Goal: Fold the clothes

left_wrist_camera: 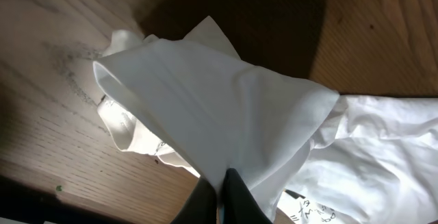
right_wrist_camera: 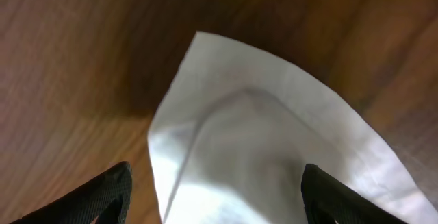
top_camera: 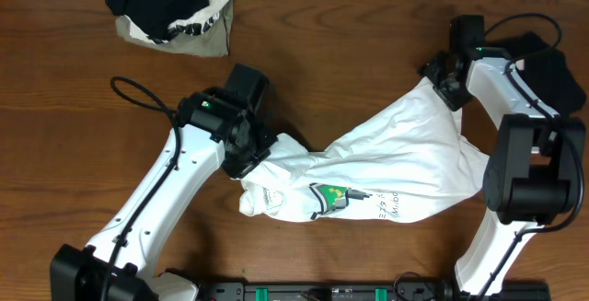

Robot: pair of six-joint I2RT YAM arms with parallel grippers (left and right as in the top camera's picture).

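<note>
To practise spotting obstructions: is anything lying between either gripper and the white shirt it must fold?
Nothing visible does. The left gripper is shut on a fold of the white shirt, and the right gripper has its open fingers straddling a corner of it. The pile of dark clothes lies well apart.

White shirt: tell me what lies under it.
Under the white shirt, only the wooden table shows, around the shirt's edges. Anything beneath the bunched folds is covered and cannot be seen.
</note>
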